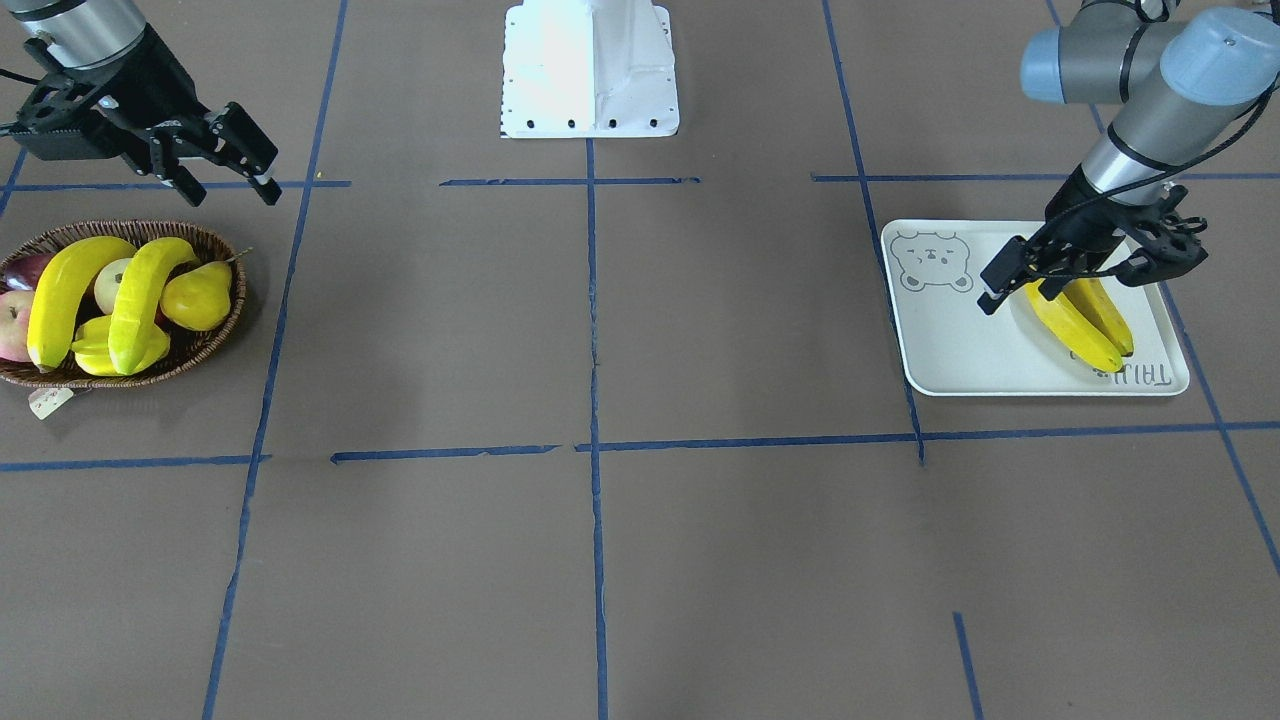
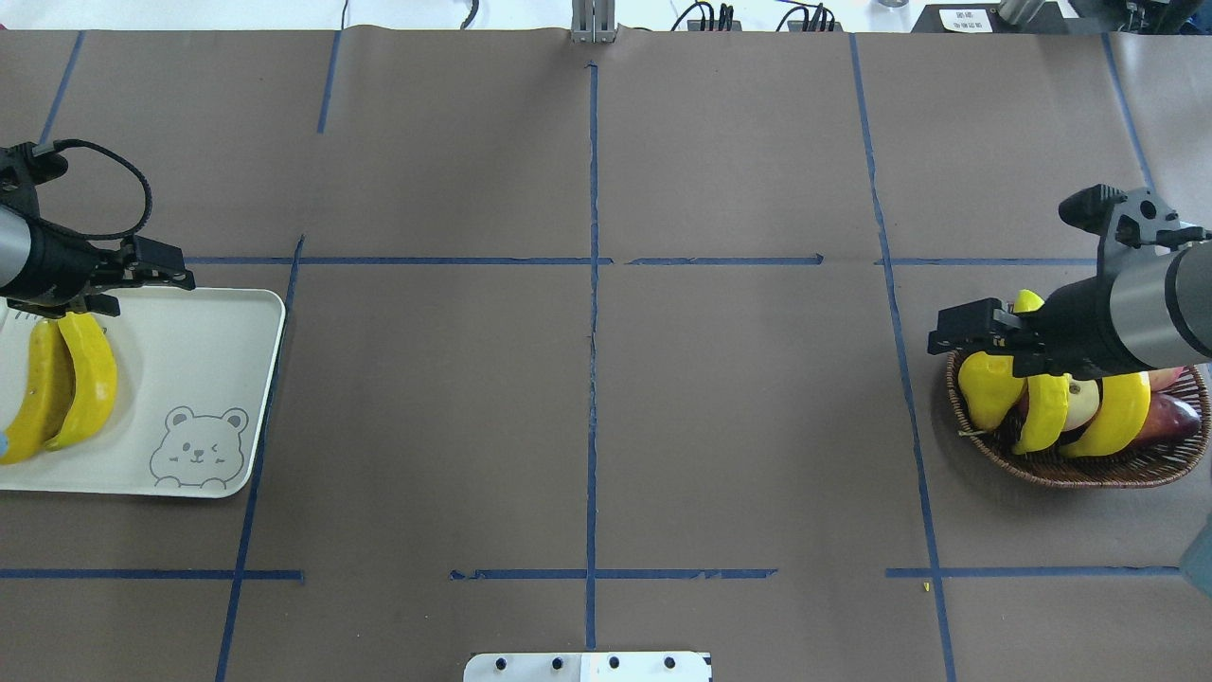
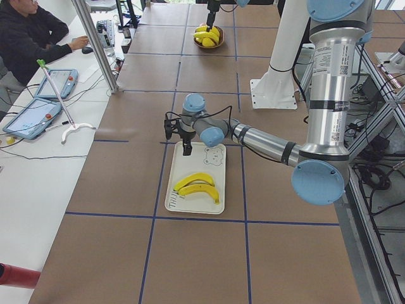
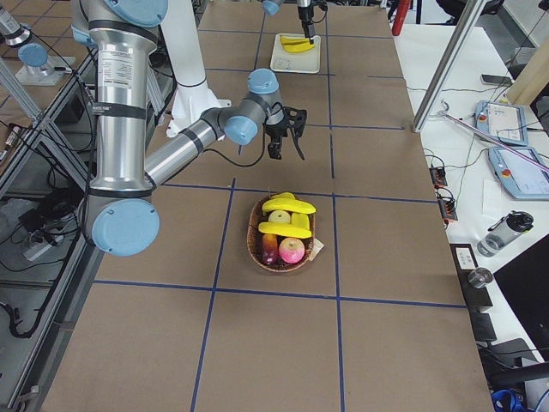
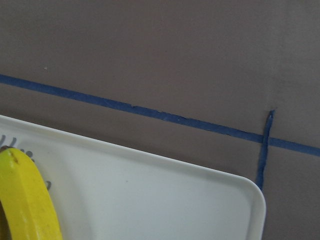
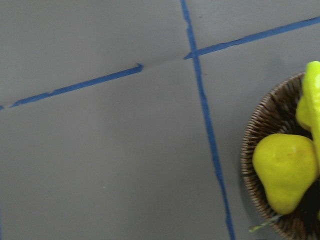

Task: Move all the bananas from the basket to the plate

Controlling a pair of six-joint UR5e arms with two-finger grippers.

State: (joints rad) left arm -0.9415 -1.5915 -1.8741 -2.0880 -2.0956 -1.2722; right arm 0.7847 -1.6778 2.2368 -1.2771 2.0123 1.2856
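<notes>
Two yellow bananas (image 1: 1080, 318) lie side by side on the white bear-print plate (image 1: 950, 340), also seen from overhead as the bananas (image 2: 80, 379) on the plate (image 2: 189, 369). My left gripper (image 1: 1070, 280) hovers open just above their upper ends, holding nothing. Two more bananas, one yellow (image 1: 62, 295) and one slightly greenish (image 1: 140, 300), rest in the wicker basket (image 1: 215, 338). Behind the basket and above the table, my right gripper (image 1: 232, 188) hangs open and empty. From overhead, the right arm hides part of the basket (image 2: 1089, 469).
The basket also holds a yellow pear (image 1: 198, 295), a starfruit (image 1: 98, 350) and a reddish apple (image 1: 12, 325). The white robot base (image 1: 590, 70) stands mid-table at the back. A person (image 3: 28, 35) sits at a side desk with tablets.
</notes>
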